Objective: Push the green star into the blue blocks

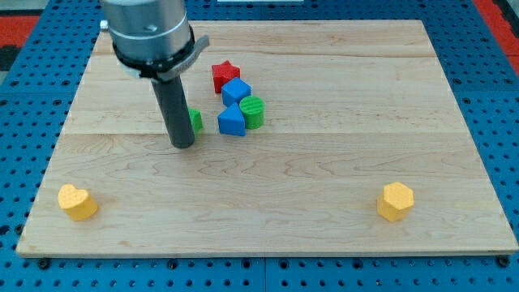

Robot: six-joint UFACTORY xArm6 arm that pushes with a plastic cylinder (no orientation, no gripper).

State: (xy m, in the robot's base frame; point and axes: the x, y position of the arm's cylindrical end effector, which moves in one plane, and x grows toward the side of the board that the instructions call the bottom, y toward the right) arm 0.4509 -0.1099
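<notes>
Progress: partial, by my read. Green star (195, 122) sits just to view's right of the rod, mostly hidden behind it, only a sliver shows, so shape not confirmable from this shot. Blue blocks are a pair near board centre-top: blue cube (236, 91) and, below it, blue wedge-like block (231, 122). Star is near the lower blue one but apart; bare wood shows btwn them, no contact yet. Left to do: close that gap w/ a push toward view's right. End effector: plain rod, nothing to open or shut, holds nothing. My tip (183, 146) rests on the wooden board (324, 178) at star's left-hand side, touching or just beside it; can't tell which, rod blocks the seam. Other items: red star (225, 75) touching blue cube at top, green cylinder (253, 112) against the blue pair on the right, yellow heart (77, 202) and yellow hexagon (396, 201) well apart, near bottom corners.
</notes>
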